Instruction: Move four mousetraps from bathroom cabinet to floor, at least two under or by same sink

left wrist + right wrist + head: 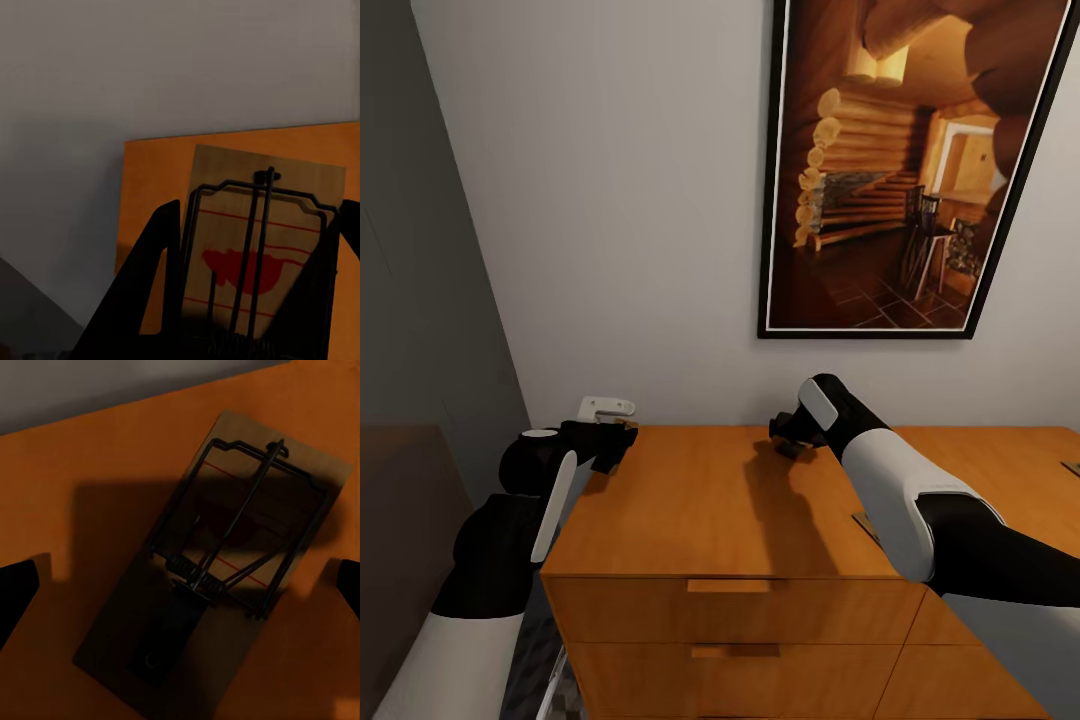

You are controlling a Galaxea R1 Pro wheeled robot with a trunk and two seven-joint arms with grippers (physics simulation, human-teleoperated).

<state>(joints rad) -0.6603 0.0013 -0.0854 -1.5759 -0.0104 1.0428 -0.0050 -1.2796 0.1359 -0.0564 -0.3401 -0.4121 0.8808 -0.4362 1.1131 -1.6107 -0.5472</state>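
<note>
Orange cabinet (720, 500) top: my left hand (247, 300) grips one mousetrap (262, 240) at 9 o'clock; my right hand (792, 437), open over another mousetrap (217, 577), may slip closing.

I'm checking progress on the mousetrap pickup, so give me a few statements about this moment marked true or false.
1. The left end effector grips a mousetrap. True.
2. The right end effector is shut on a mousetrap. False: it is open above one lying flat on the cabinet.
3. A framed picture hangs on the wall behind the cabinet. True.
4. The cabinet's top drawer is pulled open. False: it looks closed.
</note>
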